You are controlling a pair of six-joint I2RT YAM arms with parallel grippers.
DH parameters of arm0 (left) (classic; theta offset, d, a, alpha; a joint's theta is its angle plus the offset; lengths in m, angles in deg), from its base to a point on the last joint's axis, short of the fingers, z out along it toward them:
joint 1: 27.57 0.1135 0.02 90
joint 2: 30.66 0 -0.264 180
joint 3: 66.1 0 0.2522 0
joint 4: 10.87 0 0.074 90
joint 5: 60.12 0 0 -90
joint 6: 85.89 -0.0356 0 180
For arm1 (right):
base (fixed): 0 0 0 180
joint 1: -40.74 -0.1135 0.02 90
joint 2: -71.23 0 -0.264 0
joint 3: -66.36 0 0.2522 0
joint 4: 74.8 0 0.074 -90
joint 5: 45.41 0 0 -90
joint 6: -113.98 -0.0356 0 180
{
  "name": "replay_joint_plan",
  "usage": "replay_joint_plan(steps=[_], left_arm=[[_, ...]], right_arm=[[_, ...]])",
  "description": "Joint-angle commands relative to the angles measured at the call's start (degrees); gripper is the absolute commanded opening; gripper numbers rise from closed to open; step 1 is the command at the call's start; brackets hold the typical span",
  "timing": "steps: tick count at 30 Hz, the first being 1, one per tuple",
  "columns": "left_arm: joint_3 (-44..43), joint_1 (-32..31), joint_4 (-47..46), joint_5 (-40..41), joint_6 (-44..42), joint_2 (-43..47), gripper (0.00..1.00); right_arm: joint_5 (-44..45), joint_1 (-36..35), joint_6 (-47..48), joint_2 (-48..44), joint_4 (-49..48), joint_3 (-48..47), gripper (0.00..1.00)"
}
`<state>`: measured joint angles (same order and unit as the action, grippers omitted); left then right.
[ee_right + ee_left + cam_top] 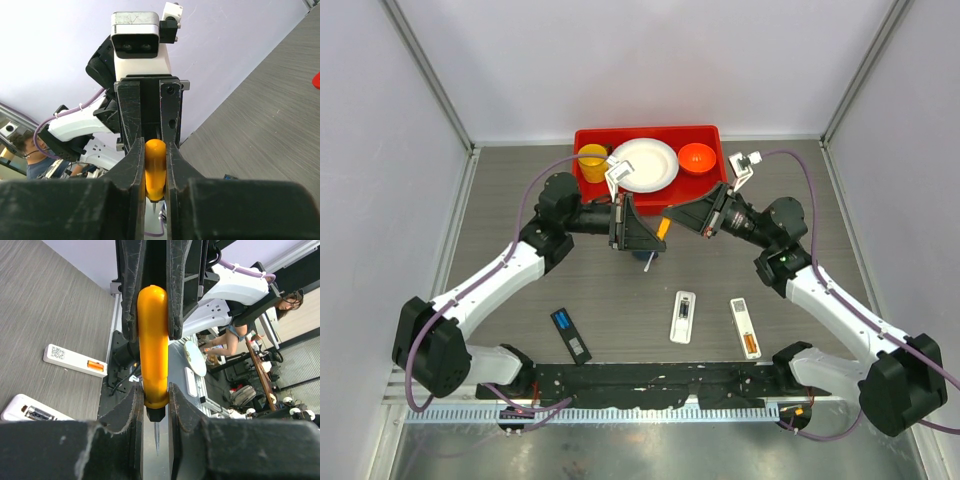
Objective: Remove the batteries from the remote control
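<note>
Both grippers meet in mid-air over the middle of the table and are shut on the same orange-handled screwdriver (pixel 663 228). My left gripper (pixel 152 390) clamps the handle's lower collar, with the thin blade pointing past it. My right gripper (pixel 156 145) clamps the orange handle (pixel 155 170) from the other side. A white remote (pixel 683 316) lies open on the table below; a dark grey battery (pixel 36 413) shows in its bay. A black remote (pixel 571 334) with a blue piece at its far end lies to the left.
A white strip with an orange patch (pixel 745 327) lies right of the white remote. A red tray (pixel 711 133) at the back holds a white plate (pixel 645 164), a yellow cup (pixel 591 160) and an orange bowl (pixel 697 157). Grey walls stand on both sides.
</note>
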<state>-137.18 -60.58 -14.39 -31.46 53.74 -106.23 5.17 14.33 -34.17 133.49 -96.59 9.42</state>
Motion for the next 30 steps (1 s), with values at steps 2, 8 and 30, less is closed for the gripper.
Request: replay_joint_plan(steps=[2, 8, 30], left_arm=[[-2.2, -0.2, 0.7, 0.3, -2.4, 1.5, 0.20], [-3.3, -0.2, 23.8, 18.9, -12.7, 8.0, 0.71], [12.1, -11.9, 51.6, 59.9, -15.0, 22.1, 0.90]], right_arm=[[1.1, 0.0, 3.4, -2.0, 2.2, -1.6, 0.01], [11.3, 0.0, 11.9, -8.2, 25.0, -2.3, 0.01], [28.6, 0.0, 18.2, -37.9, 53.4, 12.1, 0.01]])
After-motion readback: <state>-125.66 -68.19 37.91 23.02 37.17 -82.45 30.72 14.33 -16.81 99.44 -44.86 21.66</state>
